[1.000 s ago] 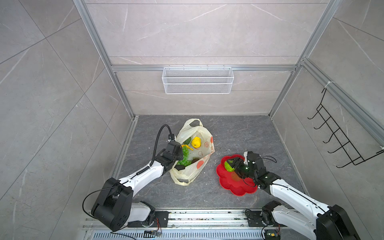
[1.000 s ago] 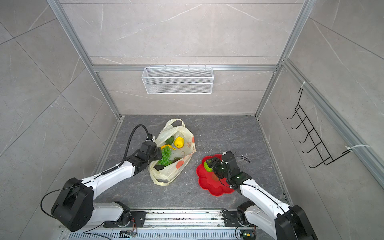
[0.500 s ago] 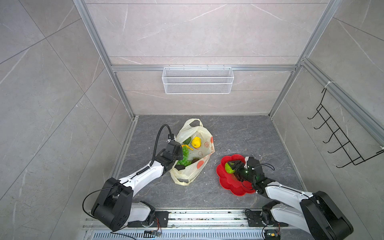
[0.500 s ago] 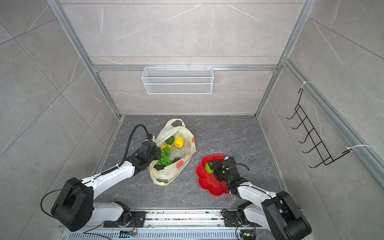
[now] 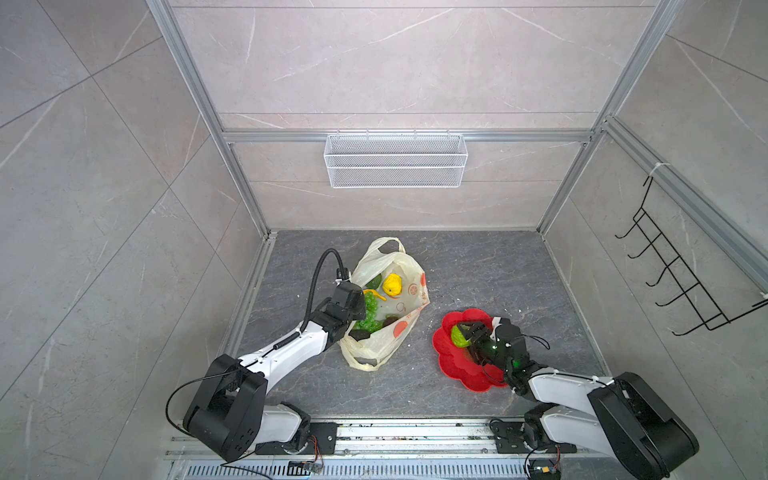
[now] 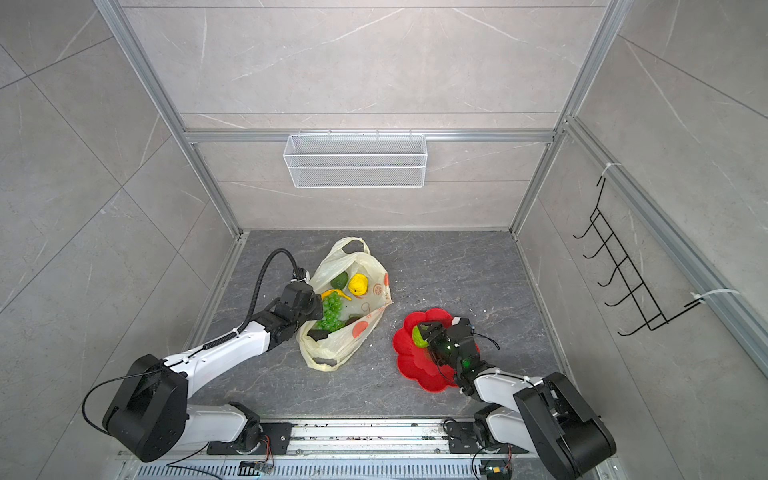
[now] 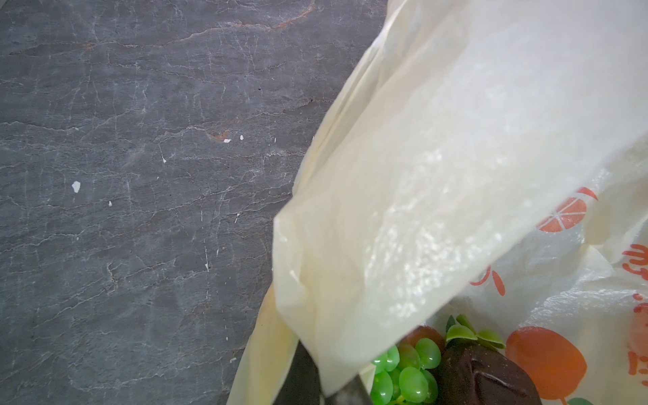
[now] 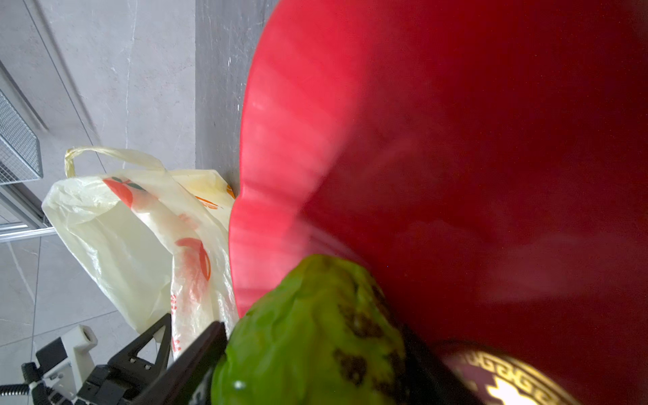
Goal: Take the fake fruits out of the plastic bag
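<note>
My left pincer (image 7: pixel 324 384) pinches the bag (image 7: pixel 438 157) rim; my right pincer (image 8: pixel 312 336) straddles a green fruit (image 5: pixel 457 336) over the plate (image 5: pixel 451 365), gripping or not I cannot tell. Next: release, retreat.

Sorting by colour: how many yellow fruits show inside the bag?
2: the yellow citrus in the plastic bag's far part, and the yellow banana beside it, by the green grape bunch. Others may be hidden.

Left arm outstretched, left hand (image 7: pixel 324 389) pinched tight — right hand (image 5: pixel 468 333) low (wrist rolled sideways).
</note>
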`<state>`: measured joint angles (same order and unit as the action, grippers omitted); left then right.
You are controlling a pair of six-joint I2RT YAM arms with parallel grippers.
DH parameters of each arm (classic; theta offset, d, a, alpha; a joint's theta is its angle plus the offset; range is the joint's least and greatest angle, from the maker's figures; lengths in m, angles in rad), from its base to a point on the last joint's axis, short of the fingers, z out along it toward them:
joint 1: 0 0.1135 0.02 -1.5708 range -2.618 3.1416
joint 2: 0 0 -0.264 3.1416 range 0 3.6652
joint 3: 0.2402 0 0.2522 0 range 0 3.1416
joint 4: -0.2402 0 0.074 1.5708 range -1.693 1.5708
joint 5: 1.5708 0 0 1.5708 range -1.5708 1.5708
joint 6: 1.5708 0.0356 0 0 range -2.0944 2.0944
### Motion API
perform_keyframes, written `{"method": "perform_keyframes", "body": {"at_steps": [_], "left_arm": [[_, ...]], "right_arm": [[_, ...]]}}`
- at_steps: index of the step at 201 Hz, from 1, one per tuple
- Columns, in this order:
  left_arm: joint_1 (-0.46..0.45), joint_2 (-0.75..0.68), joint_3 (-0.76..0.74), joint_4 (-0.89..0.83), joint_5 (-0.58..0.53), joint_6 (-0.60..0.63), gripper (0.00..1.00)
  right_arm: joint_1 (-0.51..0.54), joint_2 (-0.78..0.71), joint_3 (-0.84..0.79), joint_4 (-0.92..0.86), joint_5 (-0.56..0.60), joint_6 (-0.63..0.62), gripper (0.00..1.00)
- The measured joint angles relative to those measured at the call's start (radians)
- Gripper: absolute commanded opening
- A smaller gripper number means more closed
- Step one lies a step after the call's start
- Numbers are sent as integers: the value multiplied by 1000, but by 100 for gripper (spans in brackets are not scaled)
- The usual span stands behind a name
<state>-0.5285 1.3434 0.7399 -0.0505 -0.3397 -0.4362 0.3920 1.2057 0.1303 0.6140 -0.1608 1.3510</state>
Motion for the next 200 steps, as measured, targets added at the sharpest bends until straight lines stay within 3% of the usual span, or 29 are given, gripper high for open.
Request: {"method": "perform_keyframes", "body": {"at_steps": [21,106,168,200], "left_arm": [[0,0,0,1,-1,0,2],[0,0,0,3,-5,2,3],[0,0,-1,6,-8,2,2],[-14,0,-4,8,-20,13,2]], "right_arm": [[0,-70,-12,-54,23,7,89],[0,-321,-8,-387,87,2,94],[0,-483,99,-701,144,-63,93],[0,-473,214,-809,170,-130,91]]}}
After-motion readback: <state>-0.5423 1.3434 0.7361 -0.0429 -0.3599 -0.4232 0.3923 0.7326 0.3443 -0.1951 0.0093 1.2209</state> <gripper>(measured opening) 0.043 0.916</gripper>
